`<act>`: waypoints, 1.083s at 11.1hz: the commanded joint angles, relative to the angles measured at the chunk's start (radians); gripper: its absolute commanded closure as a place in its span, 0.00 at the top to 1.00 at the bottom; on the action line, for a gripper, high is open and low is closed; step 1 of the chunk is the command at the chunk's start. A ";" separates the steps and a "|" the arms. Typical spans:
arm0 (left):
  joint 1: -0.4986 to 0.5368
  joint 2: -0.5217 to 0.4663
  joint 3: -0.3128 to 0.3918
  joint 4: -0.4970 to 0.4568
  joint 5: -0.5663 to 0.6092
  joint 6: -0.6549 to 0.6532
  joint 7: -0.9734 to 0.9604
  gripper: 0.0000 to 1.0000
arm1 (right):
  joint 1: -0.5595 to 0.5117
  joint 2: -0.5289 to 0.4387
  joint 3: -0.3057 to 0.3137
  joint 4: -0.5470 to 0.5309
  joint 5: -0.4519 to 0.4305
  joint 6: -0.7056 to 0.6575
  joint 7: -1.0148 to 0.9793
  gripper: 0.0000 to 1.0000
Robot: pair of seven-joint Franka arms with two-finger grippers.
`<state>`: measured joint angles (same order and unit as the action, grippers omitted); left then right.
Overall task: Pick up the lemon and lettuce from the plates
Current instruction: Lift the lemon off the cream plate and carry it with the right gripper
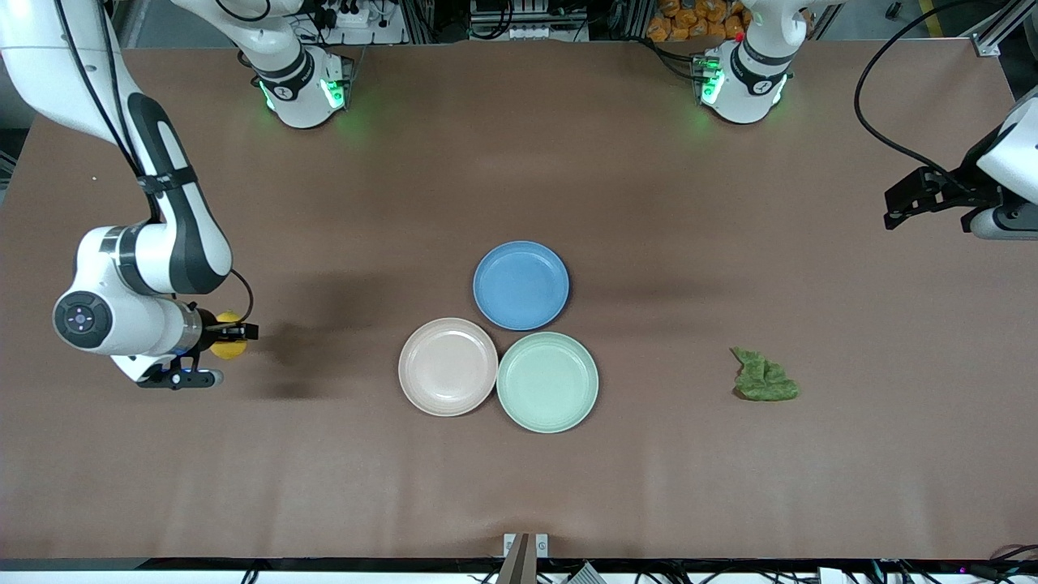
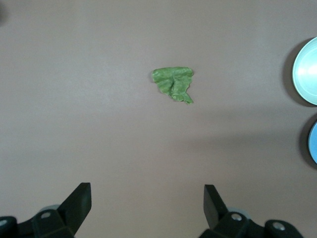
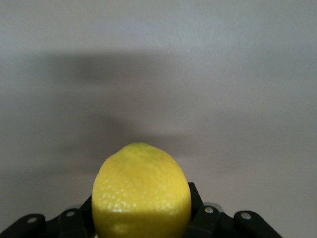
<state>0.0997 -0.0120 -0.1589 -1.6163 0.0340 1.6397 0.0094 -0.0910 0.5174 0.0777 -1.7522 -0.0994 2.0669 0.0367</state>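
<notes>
The lemon point(image 1: 229, 349) is held in my right gripper point(image 1: 237, 331), which is shut on it over bare table toward the right arm's end, apart from the plates. In the right wrist view the lemon point(image 3: 141, 193) fills the space between the fingers of that gripper point(image 3: 141, 214). The lettuce point(image 1: 765, 378) lies on the bare table toward the left arm's end, off the plates. My left gripper point(image 1: 894, 216) is open and empty, up over the table near that end; in its wrist view the lettuce point(image 2: 173, 83) lies well ahead of the gripper point(image 2: 147, 203). The pink-beige plate point(image 1: 448, 367) and mint plate point(image 1: 547, 381) are empty.
A blue plate point(image 1: 521, 285), also empty, touches the two others, farther from the front camera. The left wrist view shows the edges of the mint plate point(image 2: 307, 72) and the blue plate point(image 2: 313, 144). The brown table point(image 1: 519, 487) spreads wide around them.
</notes>
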 commanded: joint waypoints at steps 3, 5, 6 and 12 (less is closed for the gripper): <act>0.009 -0.075 -0.002 -0.113 -0.017 0.077 -0.003 1.00 | -0.024 -0.031 -0.004 -0.219 -0.019 0.289 -0.020 0.13; 0.009 -0.068 0.005 -0.099 -0.016 0.077 0.009 1.00 | -0.027 -0.016 -0.006 -0.245 -0.019 0.350 -0.021 0.13; 0.009 -0.066 0.005 -0.096 -0.014 0.075 0.014 1.00 | -0.030 -0.016 -0.007 -0.245 -0.019 0.352 -0.037 0.13; 0.008 -0.060 0.005 -0.059 -0.020 0.075 0.017 1.00 | -0.032 -0.008 -0.025 -0.237 -0.006 0.358 -0.072 1.00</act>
<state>0.1025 -0.0587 -0.1534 -1.6883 0.0340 1.7116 0.0098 -0.1120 0.5200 0.0487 -1.9809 -0.0996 2.4183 -0.0311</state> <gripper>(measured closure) 0.000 0.269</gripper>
